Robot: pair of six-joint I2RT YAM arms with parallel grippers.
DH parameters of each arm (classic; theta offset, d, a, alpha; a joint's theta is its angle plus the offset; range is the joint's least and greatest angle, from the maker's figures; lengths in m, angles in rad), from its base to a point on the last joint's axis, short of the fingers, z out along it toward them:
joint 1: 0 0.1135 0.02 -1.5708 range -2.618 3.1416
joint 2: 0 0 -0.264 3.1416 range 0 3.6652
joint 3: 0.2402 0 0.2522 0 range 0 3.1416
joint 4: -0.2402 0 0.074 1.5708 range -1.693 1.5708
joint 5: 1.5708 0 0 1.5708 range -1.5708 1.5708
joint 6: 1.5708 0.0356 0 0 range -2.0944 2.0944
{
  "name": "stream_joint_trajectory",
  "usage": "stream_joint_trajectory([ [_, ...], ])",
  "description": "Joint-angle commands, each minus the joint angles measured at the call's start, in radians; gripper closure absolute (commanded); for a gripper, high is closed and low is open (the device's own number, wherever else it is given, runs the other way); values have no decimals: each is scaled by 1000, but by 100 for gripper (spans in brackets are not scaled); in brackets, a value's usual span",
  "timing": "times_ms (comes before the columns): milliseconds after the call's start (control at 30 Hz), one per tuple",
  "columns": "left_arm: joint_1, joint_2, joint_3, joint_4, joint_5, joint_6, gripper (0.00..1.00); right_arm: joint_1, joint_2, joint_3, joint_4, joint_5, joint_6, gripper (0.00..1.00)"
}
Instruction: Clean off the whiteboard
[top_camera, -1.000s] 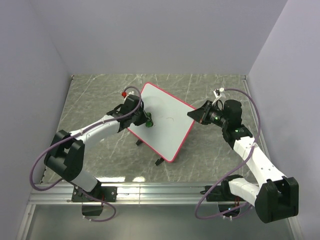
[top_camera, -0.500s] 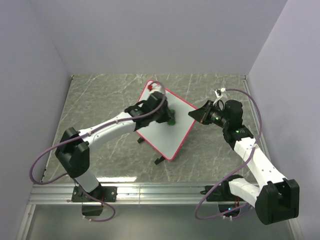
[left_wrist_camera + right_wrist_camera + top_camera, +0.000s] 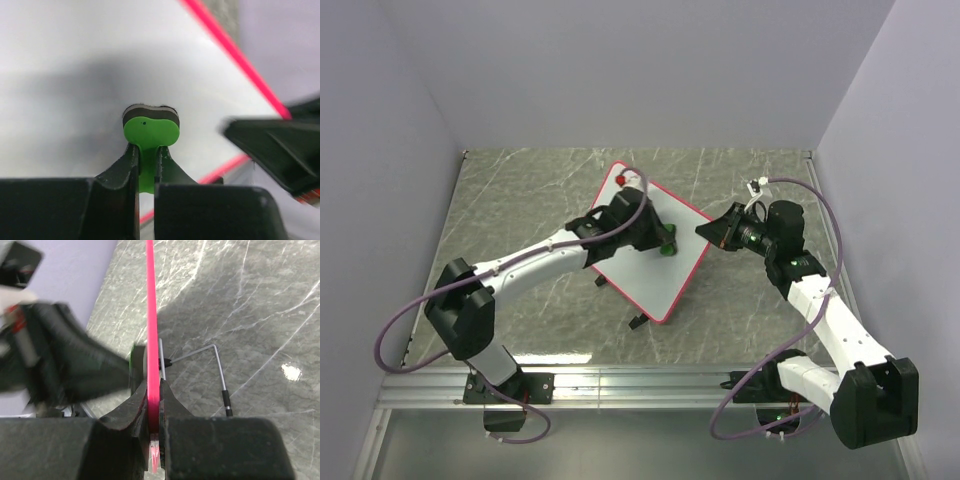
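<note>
Pressing small green eraser block (image 3: 151,131) onto large white pink-framed whiteboard (image 3: 655,278).
Left hand (image 3: 146,152) pinches the eraser; right hand (image 3: 154,390) pinches the board's frame edge.

left arm (image 3: 535,262) and right arm (image 3: 832,322): white links, black joints, a purple cable (image 3: 392,345) off each; left gripper (image 3: 146,152), right gripper (image 3: 154,392) black.
</note>
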Motion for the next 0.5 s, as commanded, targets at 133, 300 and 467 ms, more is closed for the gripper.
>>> stream_joint_trajectory([
  [133,197,3,-257,16,-41,56,100,52,-30,-6,-90,-108,-85,100],
  [300,222,9,-404,70,-36,12,100,52,-32,-4,-90,-105,-86,100],
  [467,234,30,-496,119,-1,-9,100,51,-44,-11,-97,-102,-88,100],
])
